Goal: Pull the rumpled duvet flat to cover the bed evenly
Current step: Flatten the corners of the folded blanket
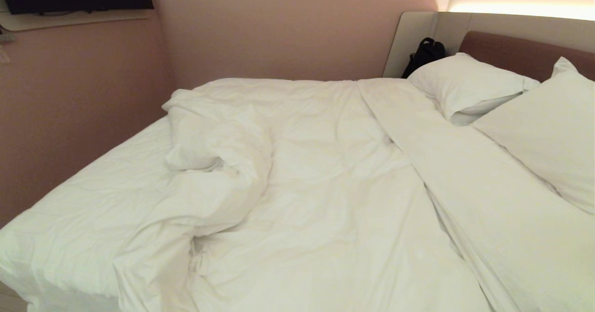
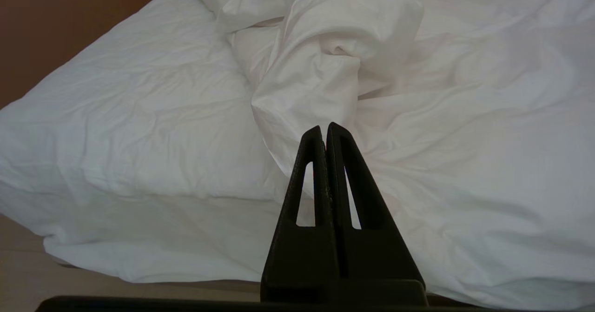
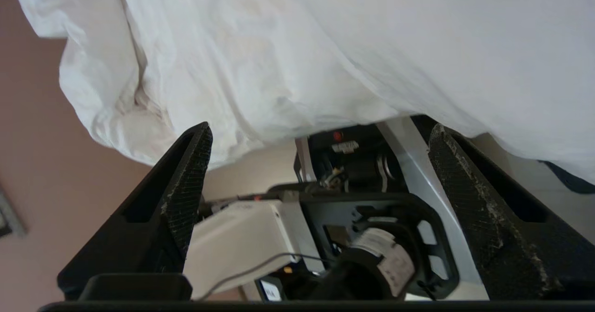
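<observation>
White duvet (image 1: pixel 325 172) lies on bed (image 1: pixel 69 228), bunched in a ridge twd the left, sheet bare there. Left gripper (image 2: pixel 325 128) clenched, empty, near the ridge. Right gripper (image 3: pixel 320 140) spread wide, empty, by duvet's hanging edge.

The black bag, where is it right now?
In the head view the black bag sits at the far right corner of the bed, against the beige panel, just behind the far pillow.
</observation>
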Motion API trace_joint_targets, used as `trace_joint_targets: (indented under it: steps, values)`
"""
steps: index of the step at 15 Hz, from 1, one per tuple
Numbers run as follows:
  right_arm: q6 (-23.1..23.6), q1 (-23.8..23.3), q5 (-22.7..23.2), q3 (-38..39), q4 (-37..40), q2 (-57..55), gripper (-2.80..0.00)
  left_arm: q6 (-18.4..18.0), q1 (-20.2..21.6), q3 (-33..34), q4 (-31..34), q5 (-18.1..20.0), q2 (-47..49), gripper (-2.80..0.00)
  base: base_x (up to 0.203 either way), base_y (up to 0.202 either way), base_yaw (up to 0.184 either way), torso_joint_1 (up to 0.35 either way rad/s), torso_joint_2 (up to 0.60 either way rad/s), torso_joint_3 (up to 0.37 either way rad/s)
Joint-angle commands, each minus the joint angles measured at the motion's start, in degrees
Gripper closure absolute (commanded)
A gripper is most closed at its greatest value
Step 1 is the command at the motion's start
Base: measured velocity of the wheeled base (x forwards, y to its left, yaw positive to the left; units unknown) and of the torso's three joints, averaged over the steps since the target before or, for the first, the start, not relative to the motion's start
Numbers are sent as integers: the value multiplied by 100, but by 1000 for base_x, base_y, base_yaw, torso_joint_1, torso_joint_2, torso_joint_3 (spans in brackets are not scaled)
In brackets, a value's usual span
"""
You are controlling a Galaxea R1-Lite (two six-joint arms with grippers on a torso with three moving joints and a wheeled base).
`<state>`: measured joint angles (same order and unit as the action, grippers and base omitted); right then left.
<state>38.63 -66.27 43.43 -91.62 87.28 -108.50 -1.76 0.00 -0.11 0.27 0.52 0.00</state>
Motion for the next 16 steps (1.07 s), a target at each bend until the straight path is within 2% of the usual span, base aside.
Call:
trace_joint_targets:
  steps: [1, 2, 5, 7, 9, 10, 12, 15, 16]
  values:
    - [-1283, 210, 157, -137, 267, 590, -280, 0, 0, 2, 0, 0, 0, 0, 0, 0, 0, 0, 0, 0]
    - [-1464, 400, 189, -225, 267, 949, 0, 0, 0, 2, 0, 0, 0, 0, 0, 0, 0, 0, 0, 0]
    - [-2219, 1440, 329, -694, 267, 1819, 0, 0, 0, 1, 0, 0, 0, 0, 0, 0, 0, 0, 0, 0]
    - [-2868, 2120, 382, -1117, 267, 1991, 0, 0, 0, 2, 0, 0, 0, 0, 0, 0, 0, 0, 0, 0]
    - [-3532, 2620, 425, -1414, 267, 2096, 0, 0, 0, 2, 0, 0, 0, 0, 0, 0, 0, 0, 0, 0]
    - [-3715, 2804, 400, -1439, 267, 2163, 0, 0, 0, 2, 0, 0, 0, 0, 0, 0, 0, 0, 0, 0]
    - [-4009, 3206, 61, -1446, 267, 2268, 0, 0, 0, 2, 0, 0, 0, 0, 0, 0, 0, 0, 0, 0]
    - [-4960, 3906, -526, -1447, 267, 2431, 0, 0, 0, 2, 0, 0, 0, 0, 0, 0, 0, 0, 0, 0]
    - [-5380, 4288, -830, -1447, 267, 2480, 0, 0, 0, 2, 0, 0, 0, 0, 0, 0, 0, 0, 0, 0]
